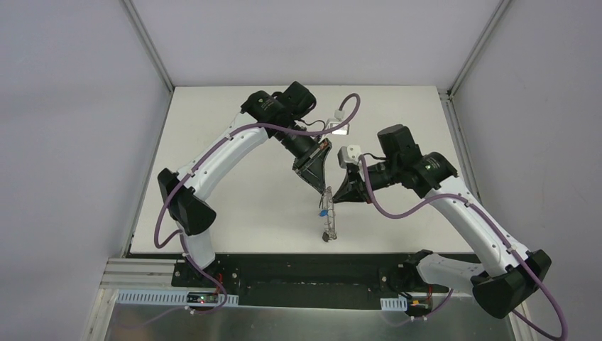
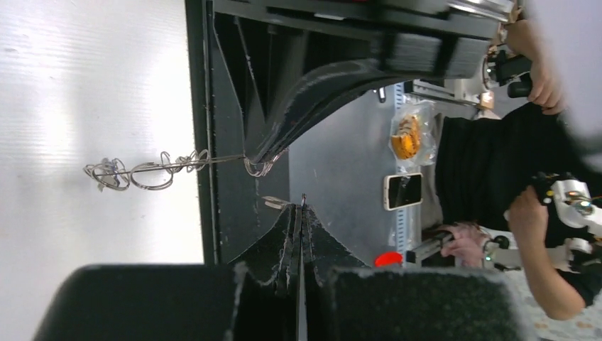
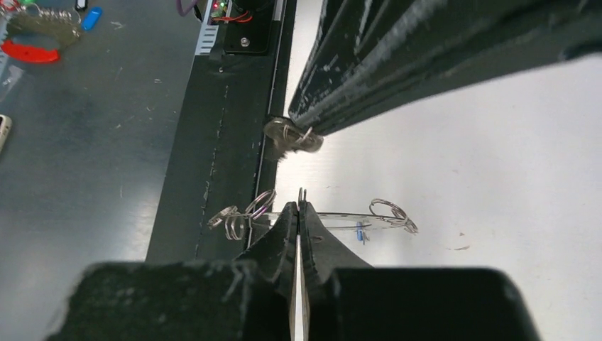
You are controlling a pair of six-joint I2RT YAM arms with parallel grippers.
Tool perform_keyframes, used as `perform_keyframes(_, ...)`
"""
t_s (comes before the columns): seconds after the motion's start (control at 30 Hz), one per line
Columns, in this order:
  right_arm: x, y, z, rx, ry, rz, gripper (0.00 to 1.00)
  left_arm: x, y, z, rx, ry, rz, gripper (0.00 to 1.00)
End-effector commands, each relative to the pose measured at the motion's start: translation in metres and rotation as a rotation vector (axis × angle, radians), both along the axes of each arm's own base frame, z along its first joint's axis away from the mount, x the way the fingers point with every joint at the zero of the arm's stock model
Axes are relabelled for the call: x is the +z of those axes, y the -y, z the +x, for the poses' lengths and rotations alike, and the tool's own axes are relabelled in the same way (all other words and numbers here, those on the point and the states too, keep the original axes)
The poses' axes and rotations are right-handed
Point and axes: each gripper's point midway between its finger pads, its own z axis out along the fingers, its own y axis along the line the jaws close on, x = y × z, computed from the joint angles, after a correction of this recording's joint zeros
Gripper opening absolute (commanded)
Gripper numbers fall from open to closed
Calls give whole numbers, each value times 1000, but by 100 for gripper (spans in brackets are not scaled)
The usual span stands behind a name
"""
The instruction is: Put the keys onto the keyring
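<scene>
The keyring [image 1: 329, 213] hangs edge-on between my two grippers, above the table's front middle. A blue key [image 1: 323, 211] sits on it. In the right wrist view the keyring [image 3: 334, 217] is a thin grey strip with wire loops at both ends and the blue key [image 3: 361, 231] below it. My right gripper [image 3: 299, 204] is shut on it. My left gripper [image 2: 303, 204] is shut on a small grey key [image 3: 291, 135], just above the keyring. In the left wrist view the keyring's loops [image 2: 142, 172] trail left from the right gripper's fingers [image 2: 270, 145]. The other keys are out of view.
A black rail [image 1: 284, 266] runs along the table's front edge, right under the hanging keyring. Beyond it lies a grey bench with a phone [image 2: 402, 190] and a person [image 2: 497, 142]. White table [image 1: 234, 185] lies on both sides.
</scene>
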Motion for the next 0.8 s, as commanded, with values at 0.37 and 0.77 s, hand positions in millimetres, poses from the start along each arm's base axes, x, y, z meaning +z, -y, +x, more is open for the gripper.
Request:
perform_keyframes(0.37, 29, -4, -23, 162, 179, 64, 0, -2, -1, -14, -68, -125, 49, 0)
perform_keyframes(0.77, 25, -8, -27, 194, 183, 51, 0, -16, 7, -23, -107, -162, 91, 0)
